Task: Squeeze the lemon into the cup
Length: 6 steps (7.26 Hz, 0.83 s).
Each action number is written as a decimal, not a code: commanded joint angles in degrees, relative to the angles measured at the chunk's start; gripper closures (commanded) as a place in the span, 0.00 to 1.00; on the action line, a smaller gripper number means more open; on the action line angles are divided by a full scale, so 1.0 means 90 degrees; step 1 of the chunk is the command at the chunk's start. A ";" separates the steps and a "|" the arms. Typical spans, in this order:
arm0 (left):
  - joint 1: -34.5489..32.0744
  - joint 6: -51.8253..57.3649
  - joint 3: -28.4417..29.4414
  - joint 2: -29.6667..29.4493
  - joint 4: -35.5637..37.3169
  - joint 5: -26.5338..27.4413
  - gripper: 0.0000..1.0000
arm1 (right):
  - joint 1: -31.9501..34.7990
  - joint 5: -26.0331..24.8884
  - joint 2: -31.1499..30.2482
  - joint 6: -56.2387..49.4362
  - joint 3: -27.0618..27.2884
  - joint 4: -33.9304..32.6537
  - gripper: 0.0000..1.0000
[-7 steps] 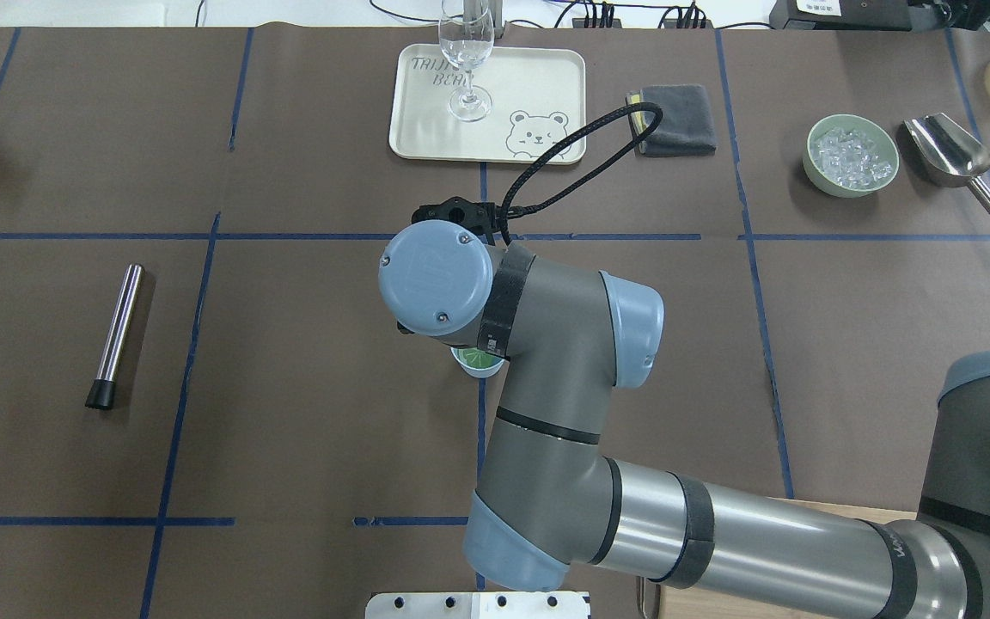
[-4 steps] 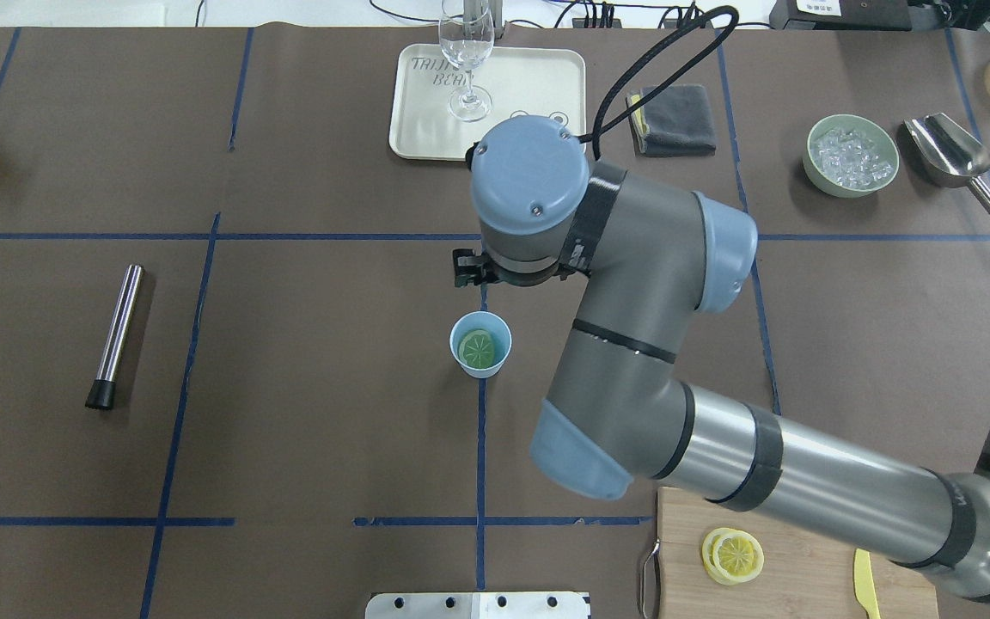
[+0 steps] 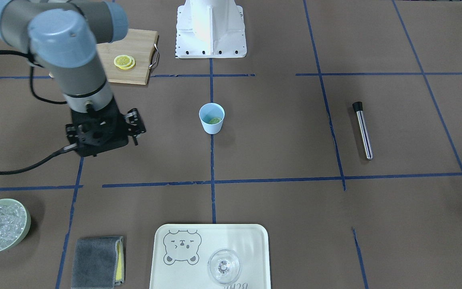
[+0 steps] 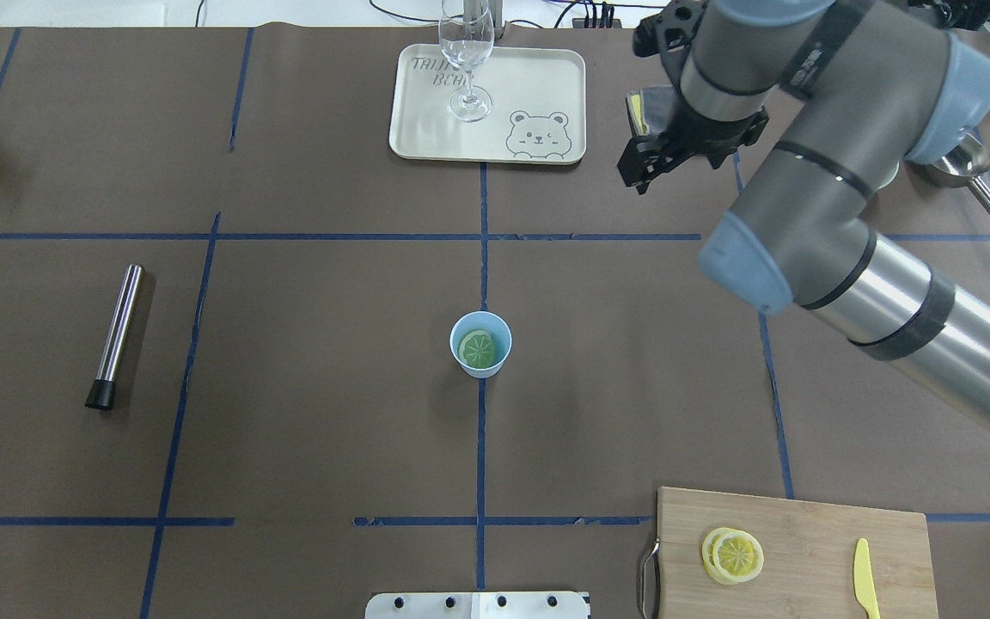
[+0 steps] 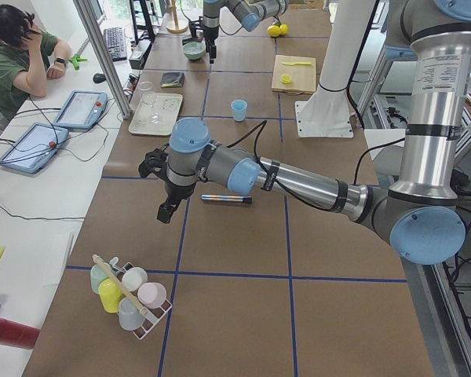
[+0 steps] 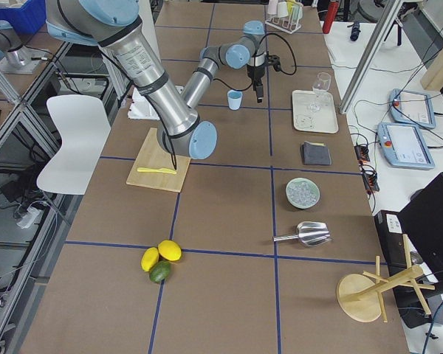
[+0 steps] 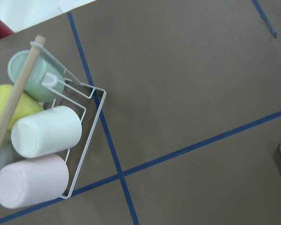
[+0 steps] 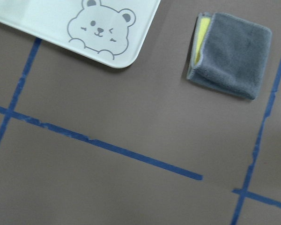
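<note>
The light-blue cup stands at the middle of the table, also in the front-facing view. A lemon slice lies inside it. More lemon slices lie on the cutting board. My right gripper hangs above the table at the back right, far from the cup; in the front-facing view it looks open with nothing in it. My left gripper shows only in the exterior left view, above the table's left end; I cannot tell whether it is open or shut.
A tray with a wine glass is at the back. A grey cloth lies under the right wrist. A bowl of ice, metal scoop, muddler, yellow knife and cup rack stand around.
My right arm has swung from over the cup to the back right, toward the grey cloth. The cup with the lemon slice has stayed in place.
</note>
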 commanded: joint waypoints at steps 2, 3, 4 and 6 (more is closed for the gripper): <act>0.0008 -0.0405 0.0513 -0.0051 -0.1529 -0.0213 0.00 | 0.1968 0.1344 -0.1364 -0.2647 -0.0050 0.0003 0.00; 0.0018 -0.0446 0.0503 -0.0080 -0.1529 -0.0234 0.00 | 0.2389 0.1307 -0.2096 -0.3612 -0.0079 0.0004 0.00; 0.0038 -0.0437 0.0329 -0.0129 -0.1597 -0.0273 0.00 | 0.2674 0.1230 -0.2770 -0.3931 -0.0088 0.0014 0.00; 0.1213 -0.0862 0.0366 -0.0236 -0.1491 -0.0264 0.00 | 0.3464 0.1267 -0.3662 -0.3925 -0.0050 0.0130 0.00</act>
